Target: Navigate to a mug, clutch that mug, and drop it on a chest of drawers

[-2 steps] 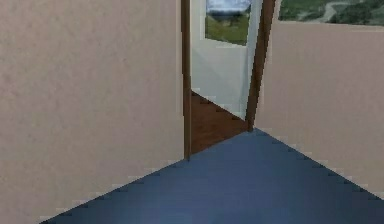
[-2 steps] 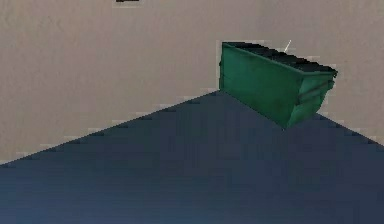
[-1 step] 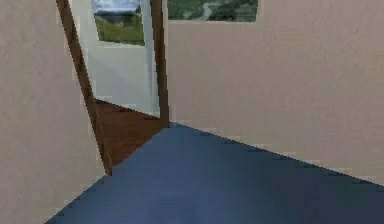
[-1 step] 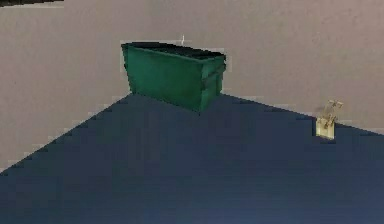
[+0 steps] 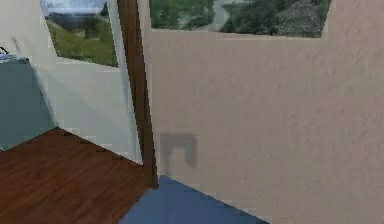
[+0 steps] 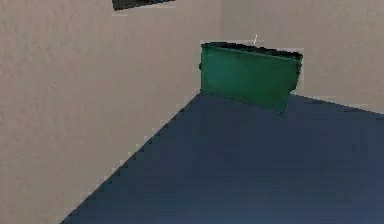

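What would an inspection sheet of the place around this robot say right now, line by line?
Surface: blue carpet underfoot; brown wooden floor past the dark door frame.
Job's things: nothing seen.
Clutter: a green box in the corner where two walls meet, at the carpet's far edge.
Grippers: nothing seen.
Cables: nothing seen.
Surroundings: a beige wall close ahead, with a landscape picture hung high on it. Beyond the door frame, a second landscape picture and a grey-blue piece of furniture, kind unclear.
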Controlling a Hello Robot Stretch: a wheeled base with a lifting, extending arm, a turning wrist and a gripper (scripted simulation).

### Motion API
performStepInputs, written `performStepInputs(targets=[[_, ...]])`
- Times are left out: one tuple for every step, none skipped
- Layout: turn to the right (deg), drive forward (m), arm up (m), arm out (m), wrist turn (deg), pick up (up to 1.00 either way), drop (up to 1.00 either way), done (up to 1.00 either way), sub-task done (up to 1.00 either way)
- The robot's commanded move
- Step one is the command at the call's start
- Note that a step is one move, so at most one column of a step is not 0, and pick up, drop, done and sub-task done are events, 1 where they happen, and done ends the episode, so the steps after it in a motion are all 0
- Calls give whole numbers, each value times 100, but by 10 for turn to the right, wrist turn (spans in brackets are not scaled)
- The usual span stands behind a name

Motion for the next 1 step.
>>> performStepInputs(targets=[[0,50,0,0,0,0,0,0,0]])
